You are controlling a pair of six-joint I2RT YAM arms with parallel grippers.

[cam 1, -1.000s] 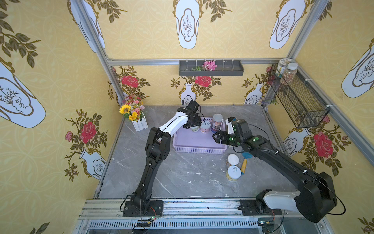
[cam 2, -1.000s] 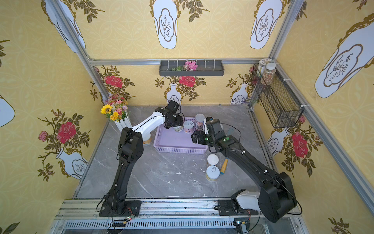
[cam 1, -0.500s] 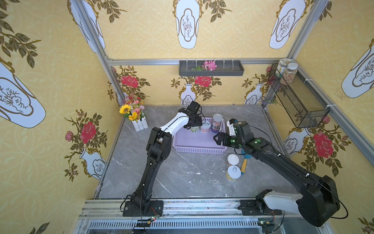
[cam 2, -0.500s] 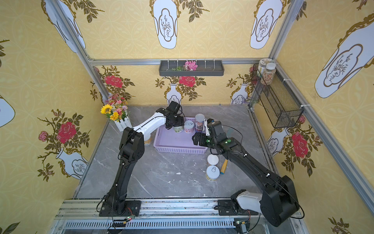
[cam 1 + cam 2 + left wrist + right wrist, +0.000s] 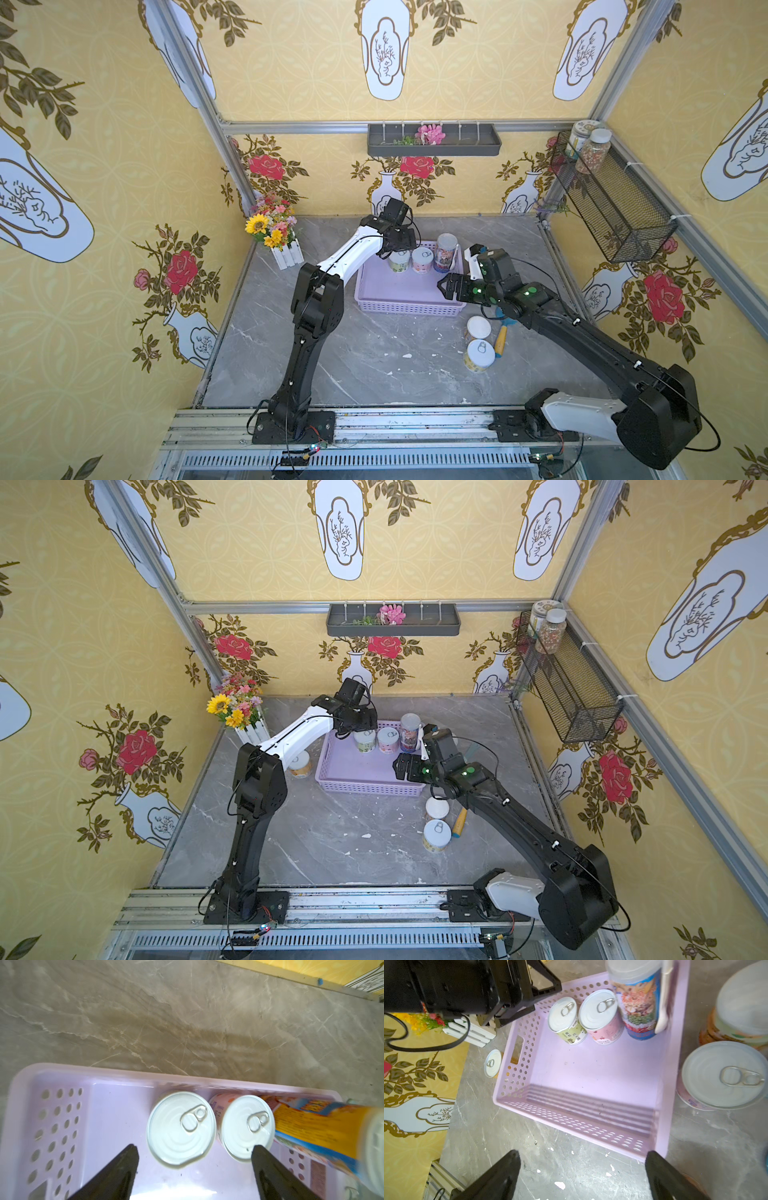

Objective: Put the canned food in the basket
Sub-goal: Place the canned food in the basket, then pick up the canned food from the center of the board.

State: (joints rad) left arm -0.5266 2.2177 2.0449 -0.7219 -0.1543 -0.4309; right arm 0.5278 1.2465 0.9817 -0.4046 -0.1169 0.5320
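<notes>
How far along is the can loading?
Done: three cans stand in the lilac basket: green-label can, pink-label can, tall can. In hand: nothing; the left end effector hangs open over the green-label can, the right end effector is open and empty. Left: at least three on the table: capped can and pull-tab can right of the basket, small can left of it.

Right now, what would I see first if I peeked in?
The lilac basket in the middle, with three cans lined along its far wall. The left pincer hangs open just above them. Two more cans stand outside, by its near right corner.
</notes>
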